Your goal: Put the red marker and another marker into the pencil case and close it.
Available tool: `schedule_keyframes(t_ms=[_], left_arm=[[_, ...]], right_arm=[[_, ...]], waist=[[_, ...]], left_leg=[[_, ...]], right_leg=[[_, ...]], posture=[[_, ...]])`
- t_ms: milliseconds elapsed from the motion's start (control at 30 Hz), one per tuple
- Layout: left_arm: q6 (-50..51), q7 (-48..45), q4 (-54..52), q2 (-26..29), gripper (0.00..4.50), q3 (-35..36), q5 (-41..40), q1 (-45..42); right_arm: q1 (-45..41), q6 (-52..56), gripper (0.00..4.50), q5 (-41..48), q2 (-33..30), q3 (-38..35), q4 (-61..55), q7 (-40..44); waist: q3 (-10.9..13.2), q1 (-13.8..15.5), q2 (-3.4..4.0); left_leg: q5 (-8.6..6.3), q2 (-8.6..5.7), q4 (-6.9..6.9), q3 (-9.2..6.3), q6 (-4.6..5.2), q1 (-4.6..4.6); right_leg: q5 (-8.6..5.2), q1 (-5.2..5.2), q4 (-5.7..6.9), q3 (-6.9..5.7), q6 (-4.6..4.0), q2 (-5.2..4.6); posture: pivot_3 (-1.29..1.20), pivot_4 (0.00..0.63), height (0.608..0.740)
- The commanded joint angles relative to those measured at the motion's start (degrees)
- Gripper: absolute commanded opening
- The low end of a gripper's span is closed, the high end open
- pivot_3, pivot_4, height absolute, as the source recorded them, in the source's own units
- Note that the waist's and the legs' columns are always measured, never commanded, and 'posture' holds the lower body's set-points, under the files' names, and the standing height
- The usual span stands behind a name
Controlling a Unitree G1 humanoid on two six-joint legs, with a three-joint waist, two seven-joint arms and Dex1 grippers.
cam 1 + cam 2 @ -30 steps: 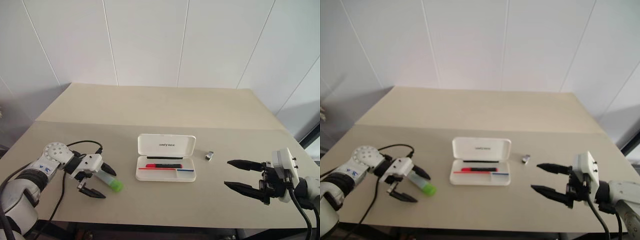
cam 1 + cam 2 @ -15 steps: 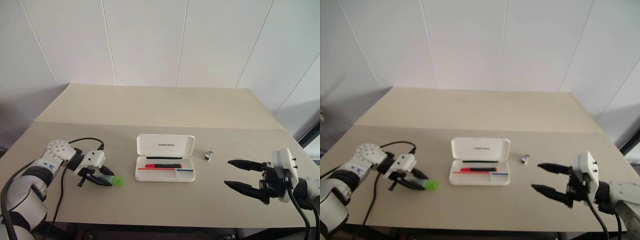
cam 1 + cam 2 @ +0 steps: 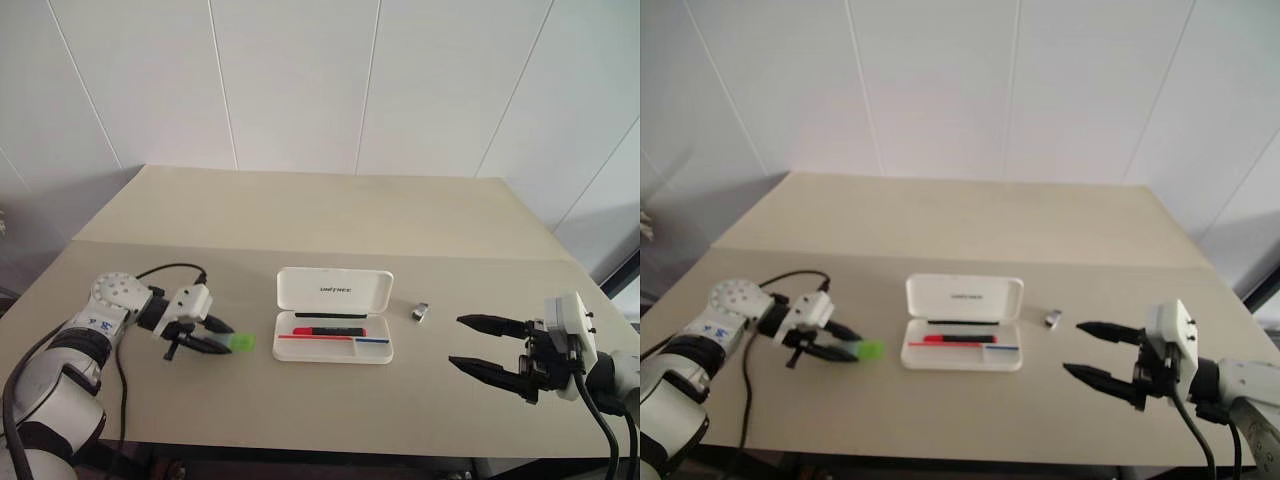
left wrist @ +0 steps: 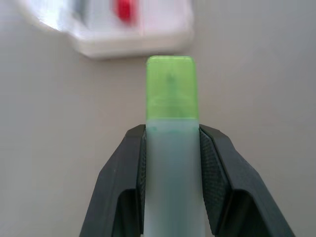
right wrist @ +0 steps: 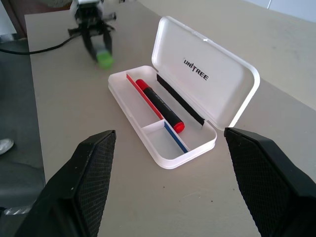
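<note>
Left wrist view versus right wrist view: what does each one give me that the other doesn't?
Left wrist alone: black jaws clamped on the pale mint highlighter with the lime-green cap, seen close. Right wrist alone: the flat white hinged plastic pencil case open with lettering on its lid, the black-barrelled red marker inside, and the right gripper open and empty. Both: highlighter, case, red marker, beige table.

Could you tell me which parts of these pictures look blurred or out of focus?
Left wrist view: the pencil case and the red marker beyond are soft, while the highlighter held by the left gripper is sharper. Right wrist view: the left gripper and highlighter in the distance are blurred, and the case lettering reads crisply. Right eye view: hazier overall than the left eye view.
</note>
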Motion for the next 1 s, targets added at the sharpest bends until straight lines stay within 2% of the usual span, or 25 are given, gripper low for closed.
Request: schedule_keyframes(t_ms=[33,200,400,600,700,867,1000], left_arm=[[4.7,-6.4,-6.0,2.8,1.09,3.8,-2.4,0.6],[13.9,-6.4,-16.7,4.4,1.09,9.6,-9.5,2.8],[21.3,-6.4,-25.8,5.0,1.09,13.6,-11.0,3.6],[28.6,-3.0,-37.5,-0.2,1.09,19.8,-6.5,4.2],[28.1,-2.0,-42.8,-1.1,1.09,18.9,-0.6,5.5],[34.1,3.1,-48.5,-5.7,1.09,20.1,3.2,6.7],[42.5,11.6,-53.0,-8.7,1.09,19.0,9.1,7.5]], right_arm=[[0.4,-0.9,4.50,0.3,-0.1,-1.8,-0.6,0.2],[-0.6,-1.0,4.50,0.0,-0.1,-1.1,0.2,0.2],[-1.8,-1.0,4.50,-0.4,-0.1,-0.5,0.8,0.2],[-1.5,-1.0,4.50,-0.6,0.0,-0.7,0.6,0.3],[-1.1,-1.0,4.50,-0.7,0.2,-0.9,0.4,0.1],[0.0,-0.9,4.50,-0.8,0.8,-1.1,-0.7,-0.8],[1.7,-0.7,4.50,-0.7,1.2,-1.9,-2.0,-1.8]], waist=[[0.0,-0.1,-0.01],[0.0,0.0,-0.01],[0.0,0.0,-0.01],[0.0,0.1,-0.03],[0.0,0.0,-0.03],[0.0,0.0,-0.03],[0.0,0.0,-0.03]], left_leg=[[0.00,0.00,-0.01,0.00,0.00,0.00],[-0.01,0.00,-0.05,-0.03,0.00,0.00],[0.00,0.00,-0.02,-0.02,-0.01,0.02],[0.00,0.00,0.03,-0.03,-0.01,0.00],[0.00,0.00,0.00,-0.03,-0.01,0.01],[0.00,0.00,0.01,-0.04,-0.01,0.03],[0.00,-0.01,0.09,-0.05,-0.01,0.02]], right_leg=[[0.00,0.00,0.00,0.00,0.00,0.00],[0.01,-0.02,0.08,-0.02,0.02,0.00],[0.01,-0.02,0.12,-0.02,0.02,0.00],[0.02,0.00,0.11,-0.02,0.03,0.00],[0.06,0.00,0.10,-0.02,0.11,0.00],[0.12,-0.01,0.14,-0.02,0.23,0.02],[0.12,0.02,0.13,0.00,0.22,0.02]], posture=[[0.00,0.150,0.740],[0.00,0.150,0.740],[0.00,0.150,0.740],[0.00,0.150,0.740],[0.00,0.150,0.740],[0.00,0.150,0.740],[0.00,0.150,0.740]])
